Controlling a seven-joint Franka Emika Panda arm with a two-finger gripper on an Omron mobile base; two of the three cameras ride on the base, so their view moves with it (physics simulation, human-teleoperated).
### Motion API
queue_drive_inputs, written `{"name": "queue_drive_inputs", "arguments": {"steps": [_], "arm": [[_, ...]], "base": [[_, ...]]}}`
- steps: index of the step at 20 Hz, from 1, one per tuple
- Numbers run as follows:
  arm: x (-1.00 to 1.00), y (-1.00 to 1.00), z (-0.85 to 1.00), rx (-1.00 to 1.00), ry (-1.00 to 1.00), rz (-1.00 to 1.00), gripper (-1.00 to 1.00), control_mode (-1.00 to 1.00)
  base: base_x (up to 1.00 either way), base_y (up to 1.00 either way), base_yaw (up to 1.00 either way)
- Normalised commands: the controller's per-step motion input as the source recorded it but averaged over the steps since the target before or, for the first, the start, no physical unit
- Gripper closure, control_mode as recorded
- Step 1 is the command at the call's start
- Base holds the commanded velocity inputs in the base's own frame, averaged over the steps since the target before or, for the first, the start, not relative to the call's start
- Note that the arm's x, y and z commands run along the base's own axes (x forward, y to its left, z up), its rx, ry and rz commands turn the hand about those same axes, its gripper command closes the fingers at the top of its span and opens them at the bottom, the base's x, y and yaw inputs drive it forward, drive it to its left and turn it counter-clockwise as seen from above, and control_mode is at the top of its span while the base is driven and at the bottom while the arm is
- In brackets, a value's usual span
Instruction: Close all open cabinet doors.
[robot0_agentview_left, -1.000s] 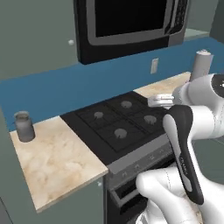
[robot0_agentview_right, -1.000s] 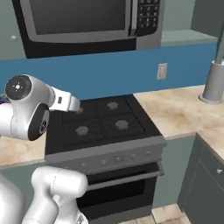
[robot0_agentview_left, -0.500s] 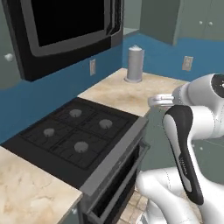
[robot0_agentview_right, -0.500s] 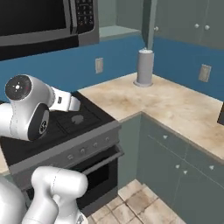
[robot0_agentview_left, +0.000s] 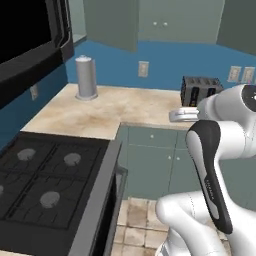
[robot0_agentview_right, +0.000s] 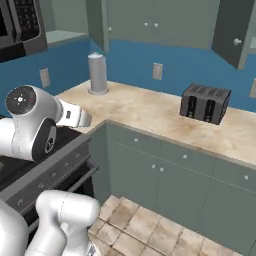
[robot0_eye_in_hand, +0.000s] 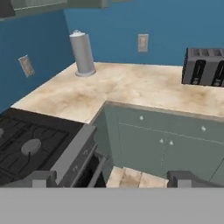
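Nothing closed yet: one upper cabinet door (robot0_agentview_right: 231, 34) hangs open at far right above the toaster (robot0_agentview_right: 205, 103), another (robot0_agentview_right: 96, 22) stands open over the paper towel roll (robot0_agentview_right: 97, 73); gripper (robot0_eye_in_hand: 112, 178) fingers spread, empty, well away from both

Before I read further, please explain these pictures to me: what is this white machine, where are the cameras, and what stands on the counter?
It is a white robot arm on a driving base, in a rendered kitchen. Two cameras ride on the base, behind the arm to its left and right; a third sits on the hand, above the gripper, which holds nothing. On the beige counter stand a grey cylinder and a dark toaster. A black stove is beside it. Above, an upper cabinet door hangs open.
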Motion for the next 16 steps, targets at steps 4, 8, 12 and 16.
{"name": "queue_drive_inputs", "arguments": {"steps": [4, 8, 12, 16], "arm": [[0.0, 0.0, 0.0, 0.0, 0.0, 0.0, -1.0, 1.0], [0.0, 0.0, 0.0, 0.0, 0.0, 0.0, -1.0, 1.0], [0.0, 0.0, 0.0, 0.0, 0.0, 0.0, -1.0, 1.0], [0.0, 0.0, 0.0, 0.0, 0.0, 0.0, -1.0, 1.0]], "base": [[0.03, 0.03, -0.66], [0.11, 0.12, -0.62], [0.22, 0.05, -0.38], [0.37, 0.05, -0.05]]}}
